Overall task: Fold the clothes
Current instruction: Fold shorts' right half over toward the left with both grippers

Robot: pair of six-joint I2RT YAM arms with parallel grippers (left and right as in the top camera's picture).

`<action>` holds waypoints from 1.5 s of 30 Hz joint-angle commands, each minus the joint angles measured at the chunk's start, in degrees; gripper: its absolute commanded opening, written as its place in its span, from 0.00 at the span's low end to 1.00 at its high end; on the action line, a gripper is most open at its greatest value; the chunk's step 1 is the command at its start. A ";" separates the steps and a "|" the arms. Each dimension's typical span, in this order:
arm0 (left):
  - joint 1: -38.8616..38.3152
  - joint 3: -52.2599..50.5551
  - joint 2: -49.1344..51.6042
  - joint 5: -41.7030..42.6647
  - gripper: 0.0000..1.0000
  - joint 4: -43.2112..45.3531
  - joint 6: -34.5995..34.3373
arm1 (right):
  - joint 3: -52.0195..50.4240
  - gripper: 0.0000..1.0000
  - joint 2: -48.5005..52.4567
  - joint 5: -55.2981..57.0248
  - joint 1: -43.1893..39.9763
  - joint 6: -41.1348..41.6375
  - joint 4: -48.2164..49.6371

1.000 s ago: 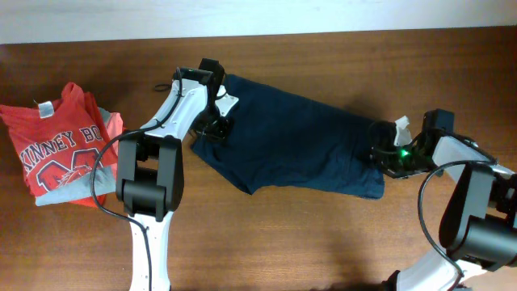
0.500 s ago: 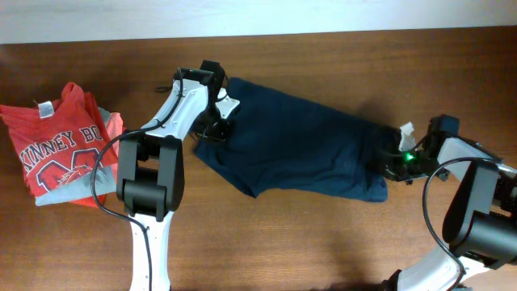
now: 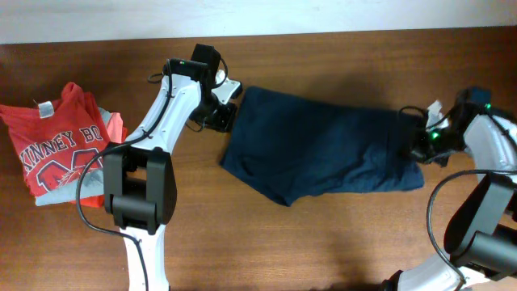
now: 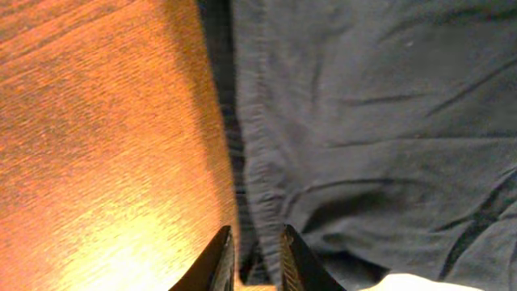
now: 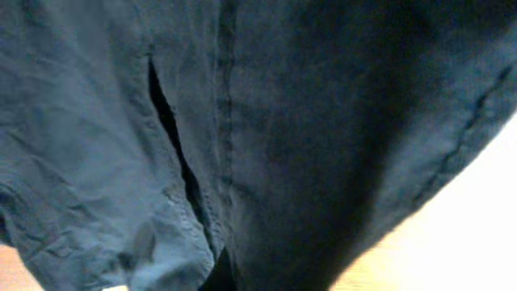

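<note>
A dark navy garment (image 3: pixel 323 153) lies spread across the middle of the wooden table (image 3: pixel 323 242). My left gripper (image 3: pixel 227 115) is slightly open and empty above its left edge. In the left wrist view the hem of the navy garment (image 4: pixel 363 121) runs down between the two black fingertips (image 4: pixel 218 260) of the left gripper (image 4: pixel 257 263). My right gripper (image 3: pixel 422 144) is shut on the garment's right end. The navy garment (image 5: pixel 266 121) fills the right wrist view and hides most of that gripper's fingers.
A folded pile of red and grey shirts (image 3: pixel 60 149) sits at the table's far left. Bare wood (image 4: pixel 105 145) lies left of the garment's hem. The table's back edge meets a pale wall (image 3: pixel 258 16).
The right gripper has closed on the garment's right end. The right arm has moved right, dragging the garment rightwards and pulling it out wider and flatter.
</note>
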 commanded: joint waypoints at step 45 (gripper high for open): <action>-22.45 0.35 5.29 14.47 0.13 17.64 -28.65 | 14.49 0.04 -7.61 4.87 17.66 0.09 -13.51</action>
